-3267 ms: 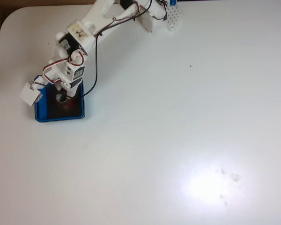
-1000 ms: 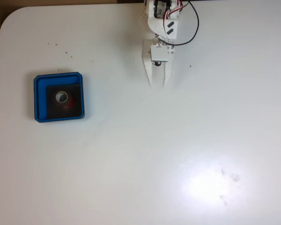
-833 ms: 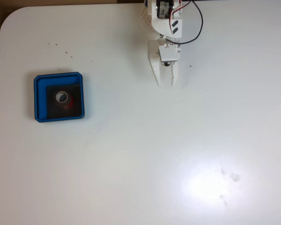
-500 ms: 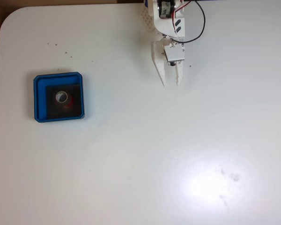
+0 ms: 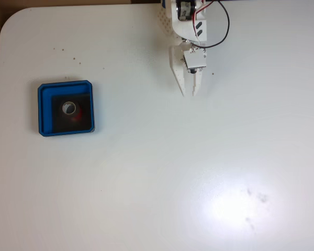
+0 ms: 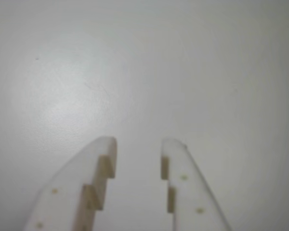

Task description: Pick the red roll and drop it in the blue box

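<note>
Seen from the fixed view, the red roll (image 5: 71, 110) already lies inside the blue box (image 5: 66, 88) at nine o'clock on the white surface (image 5: 199, 172), while the empty gripper (image 5: 189, 93), jaws slightly parted, hangs well apart near twelve o'clock, so the task looks complete.

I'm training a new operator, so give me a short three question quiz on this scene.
1. True or false: the small red tape roll lies inside the shallow square blue box.
2. In the fixed view, the white two-finger gripper is: A) over the box, B) near the top edge, right of the box, C) at the bottom edge.
3. Fill in: in the wrist view the gripper holds ____.

Key: 1 true; 2 B; 3 nothing, its jaws stand apart over the bare white table.
</note>
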Tool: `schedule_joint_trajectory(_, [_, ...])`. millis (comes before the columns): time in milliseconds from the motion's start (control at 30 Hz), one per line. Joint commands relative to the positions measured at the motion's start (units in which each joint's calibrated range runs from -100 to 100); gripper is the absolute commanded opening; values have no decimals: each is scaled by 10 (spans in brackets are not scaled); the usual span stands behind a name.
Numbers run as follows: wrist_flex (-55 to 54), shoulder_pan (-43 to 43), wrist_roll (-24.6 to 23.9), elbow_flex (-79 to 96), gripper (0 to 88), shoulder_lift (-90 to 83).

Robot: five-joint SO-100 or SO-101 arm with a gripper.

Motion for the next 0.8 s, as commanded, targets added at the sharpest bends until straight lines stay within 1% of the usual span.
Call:
schedule_joint_trajectory(0, [-5, 4, 1, 9, 3, -7])
schedule_joint_trajectory(767, [-5, 3, 0, 9, 5, -2])
